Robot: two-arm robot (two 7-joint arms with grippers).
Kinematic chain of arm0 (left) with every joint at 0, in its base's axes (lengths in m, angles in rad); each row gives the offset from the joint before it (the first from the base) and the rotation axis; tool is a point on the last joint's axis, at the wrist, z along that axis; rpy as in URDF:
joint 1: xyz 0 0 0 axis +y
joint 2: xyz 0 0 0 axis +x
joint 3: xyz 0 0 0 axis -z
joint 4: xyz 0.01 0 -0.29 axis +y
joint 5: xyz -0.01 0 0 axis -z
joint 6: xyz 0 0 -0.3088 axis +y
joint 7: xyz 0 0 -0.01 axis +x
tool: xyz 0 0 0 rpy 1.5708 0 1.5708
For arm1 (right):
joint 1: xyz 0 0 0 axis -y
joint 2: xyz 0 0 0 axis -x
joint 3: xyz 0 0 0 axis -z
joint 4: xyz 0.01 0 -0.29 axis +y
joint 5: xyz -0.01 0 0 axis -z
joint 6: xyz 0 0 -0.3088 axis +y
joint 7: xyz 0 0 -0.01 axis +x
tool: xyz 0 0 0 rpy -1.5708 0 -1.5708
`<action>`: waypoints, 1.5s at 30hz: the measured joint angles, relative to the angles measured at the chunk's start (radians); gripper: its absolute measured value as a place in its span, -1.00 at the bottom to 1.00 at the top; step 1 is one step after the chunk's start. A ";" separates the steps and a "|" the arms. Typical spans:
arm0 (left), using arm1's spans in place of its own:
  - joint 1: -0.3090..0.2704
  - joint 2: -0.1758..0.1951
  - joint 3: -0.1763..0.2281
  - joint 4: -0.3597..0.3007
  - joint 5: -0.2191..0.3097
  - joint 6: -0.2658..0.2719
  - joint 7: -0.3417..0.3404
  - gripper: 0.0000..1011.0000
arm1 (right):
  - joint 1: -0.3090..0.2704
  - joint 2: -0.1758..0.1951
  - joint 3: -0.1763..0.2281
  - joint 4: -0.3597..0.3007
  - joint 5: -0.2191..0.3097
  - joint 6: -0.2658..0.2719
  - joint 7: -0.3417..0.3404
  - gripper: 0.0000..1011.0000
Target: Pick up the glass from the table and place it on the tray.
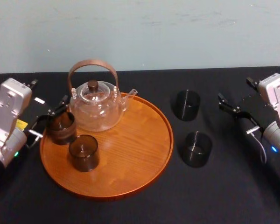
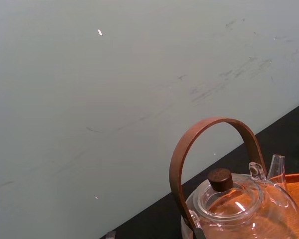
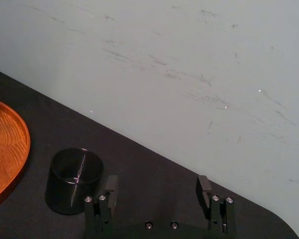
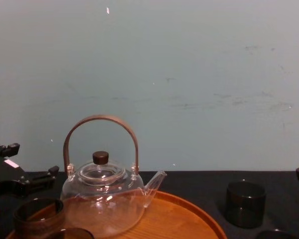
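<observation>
Front glass (image 1: 84, 152) standing on the tray (image 1: 130, 158), near glass (image 1: 197, 148) on the black table (image 1: 224, 196) right of the tray, left gripper (image 1: 50, 120) spread apart beside the rim glass (image 1: 61, 127) at the tray's left edge, right gripper (image 3: 157, 184) spread apart and empty near the far glass (image 3: 73, 180) on the table, teapot (image 1: 95, 109) at the tray's back.

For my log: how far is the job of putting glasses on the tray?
Done: two glasses stand on the tray, one before the teapot and one at the left edge. In hand: nothing; the left gripper is open beside the glass on the tray's left edge. Left: the far glass and near glass on the table; the open right gripper is beside the far one.
</observation>
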 joint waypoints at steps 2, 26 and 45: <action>0.000 0.000 0.000 0.000 0.000 0.000 0.000 0.98 | -0.001 0.000 0.003 -0.001 0.000 -0.002 0.004 0.98; 0.000 0.000 0.000 0.000 0.000 0.000 0.000 0.98 | -0.304 0.085 0.063 -0.381 -0.014 0.024 0.014 0.98; 0.000 0.000 0.000 0.000 0.000 0.000 0.000 0.98 | -0.449 0.075 0.086 -0.479 -0.049 0.033 0.008 0.98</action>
